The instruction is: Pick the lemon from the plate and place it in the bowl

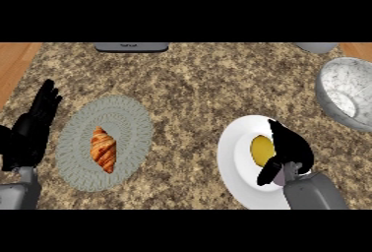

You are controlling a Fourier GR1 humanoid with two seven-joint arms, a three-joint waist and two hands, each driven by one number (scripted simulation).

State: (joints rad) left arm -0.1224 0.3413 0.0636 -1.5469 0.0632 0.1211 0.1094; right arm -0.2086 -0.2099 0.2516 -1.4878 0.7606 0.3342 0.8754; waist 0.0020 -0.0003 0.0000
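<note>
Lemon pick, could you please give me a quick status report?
Right hand over white plate, fingers curling beside lemon, not lifted. Left hand open, resting at left. Bowl upper right, path unobstructed.

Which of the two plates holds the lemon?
The white plate at the right, under the right hand, holds the lemon. The grey plate at the left holds a croissant.

The single head view looks steeply down onto the counter (196, 93) from close above; forearms enter from its lower edge.
</note>
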